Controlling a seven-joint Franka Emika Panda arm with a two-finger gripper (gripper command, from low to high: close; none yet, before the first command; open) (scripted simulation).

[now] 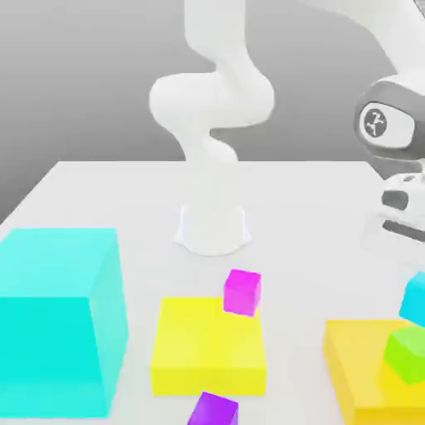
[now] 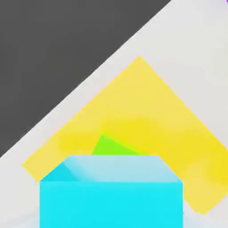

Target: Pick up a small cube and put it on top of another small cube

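The small cyan cube (image 1: 415, 300) hangs in the air at the exterior view's right edge, just under my gripper's hand (image 1: 403, 217). Close in the hand view, the same cyan cube (image 2: 111, 196) sits held between the jaws. Right beneath it a small green cube (image 1: 407, 353) rests tilted on a flat yellow block (image 1: 365, 373). A sliver of the green cube (image 2: 111, 146) peeks out from behind the cyan one, with the yellow block (image 2: 147, 111) spread around it. A gap separates the cyan cube from the green one.
A very large cyan block (image 1: 54, 324) stands at the exterior view's left. A second flat yellow block (image 1: 207, 344) lies in the middle with a magenta cube (image 1: 242, 292) at its far edge. A purple cube (image 1: 213, 410) lies at the front. The arm's base (image 1: 212, 224) stands behind.
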